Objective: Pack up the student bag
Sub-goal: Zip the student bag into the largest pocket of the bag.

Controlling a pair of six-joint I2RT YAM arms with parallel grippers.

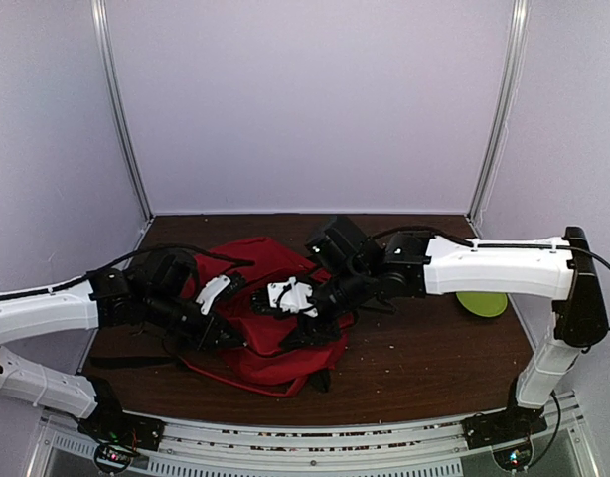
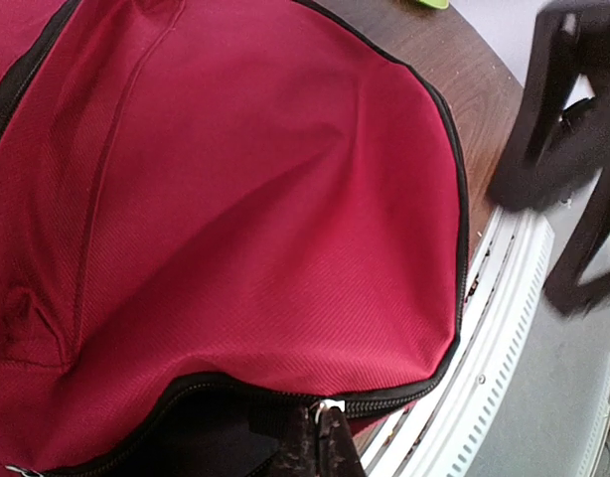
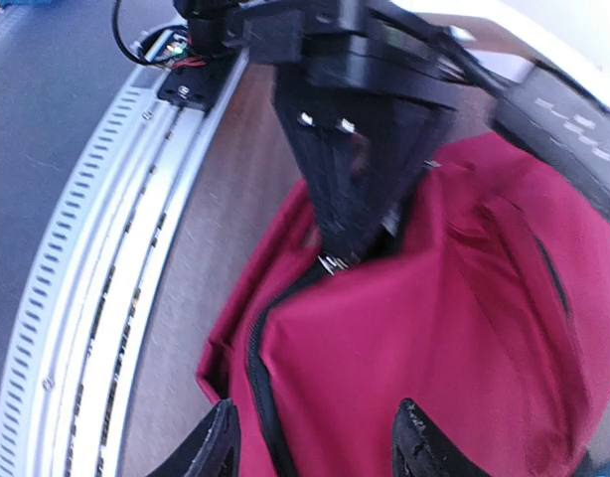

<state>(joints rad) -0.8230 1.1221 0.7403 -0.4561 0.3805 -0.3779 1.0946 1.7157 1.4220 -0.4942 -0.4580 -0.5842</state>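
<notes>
zipper pull (image 3: 332,263) is being pinched by left gripper (image 2: 320,437), likely opening student bag (image 2: 245,199); right gripper (image 3: 317,409) is hovering, fingers spread.

you'll see a dark brown wooden table (image 1: 424,358). near its right edge lies a flat round lime-green disc (image 1: 481,302). along its near edge runs a white slotted metal rail (image 1: 335,452), and pale lilac wall panels (image 1: 315,99) rise behind its far edge.

Robot lab (blank pale walls (image 1: 315,99))
</notes>
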